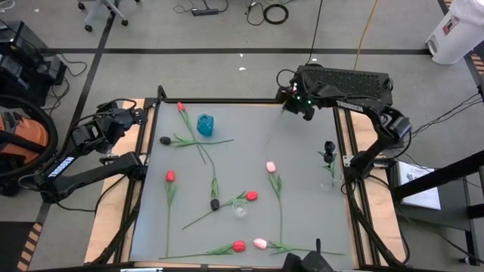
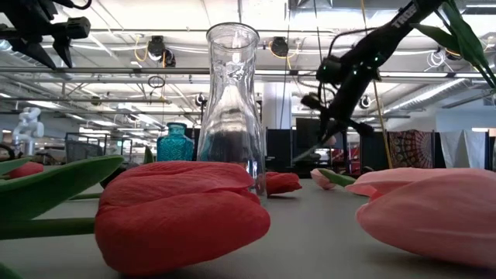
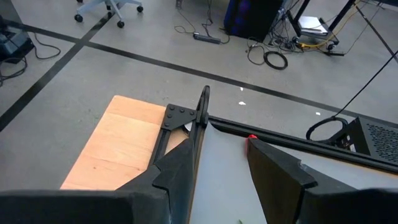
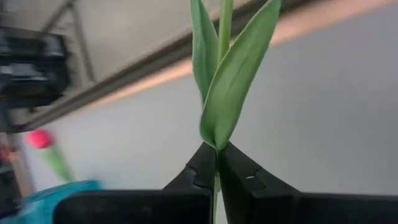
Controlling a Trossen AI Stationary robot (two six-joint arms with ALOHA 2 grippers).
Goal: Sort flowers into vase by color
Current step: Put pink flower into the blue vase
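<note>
Red (image 1: 170, 176), pink (image 1: 271, 166) and black (image 1: 215, 204) tulips lie flat across the grey table. A teal vase (image 1: 205, 125) stands at the far left of the table and a clear vase (image 1: 240, 208) near the middle. Black tulips (image 1: 329, 147) stand upright by the right edge. My right gripper (image 1: 291, 103) hangs over the table's far edge, shut on a green-stemmed flower (image 4: 227, 81) whose head is out of view. My left gripper (image 3: 217, 171) is open with nothing in it, held above the table's far left corner. My right gripper pinches the flower's thin stem (image 4: 217, 149) between its two fingers, just below the point where two long leaves (image 4: 233, 87) spread. The stem and leaves run on past the fingertips, lifted clear of the table.
The table's black frame rail (image 3: 199, 118) and wooden side board (image 3: 118, 143) lie under my left gripper. A large red tulip head (image 2: 182, 213) and a pink one (image 2: 434, 213) lie close to the near edge. Bare grey table lies right of the teal vase.
</note>
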